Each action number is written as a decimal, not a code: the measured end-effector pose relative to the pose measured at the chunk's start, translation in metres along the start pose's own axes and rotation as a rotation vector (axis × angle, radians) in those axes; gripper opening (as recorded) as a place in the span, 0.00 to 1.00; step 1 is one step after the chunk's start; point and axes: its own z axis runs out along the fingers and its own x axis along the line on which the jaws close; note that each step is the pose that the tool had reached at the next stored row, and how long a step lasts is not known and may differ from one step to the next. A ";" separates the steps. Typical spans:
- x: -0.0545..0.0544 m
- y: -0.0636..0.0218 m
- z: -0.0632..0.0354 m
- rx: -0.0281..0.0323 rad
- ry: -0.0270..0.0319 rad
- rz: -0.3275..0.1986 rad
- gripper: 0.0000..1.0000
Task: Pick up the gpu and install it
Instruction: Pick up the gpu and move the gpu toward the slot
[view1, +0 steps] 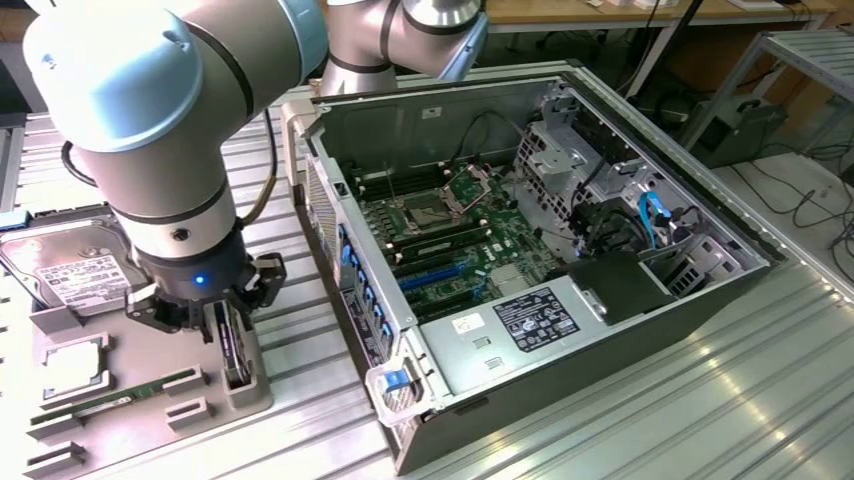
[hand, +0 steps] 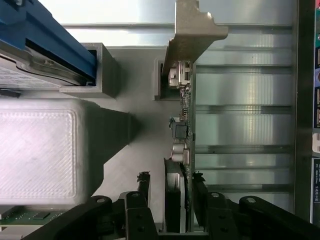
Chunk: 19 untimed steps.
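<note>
Gpu (hand: 186, 117) upright in grey holder (view1: 254, 388), gripper (hand: 171, 176) spread astride it, hard drive (view1: 70, 270) nearby

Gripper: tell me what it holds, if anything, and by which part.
Nothing is gripped yet. The gripper straddles the graphics card, at the end away from its metal bracket, with a gap showing beside one finger.

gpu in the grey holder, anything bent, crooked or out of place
Nothing stands out. The gpu stands on edge, straight in its grey holder, bracket intact, with the jaws either side of it.
</note>
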 end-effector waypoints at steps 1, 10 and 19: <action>0.000 0.0002 0.0003 0.0000 0.0000 0.000 0.45; 0.000 0.0031 0.0021 0.0002 0.0001 0.000 0.44; 0.000 0.0031 0.0029 0.0045 0.0001 0.000 0.29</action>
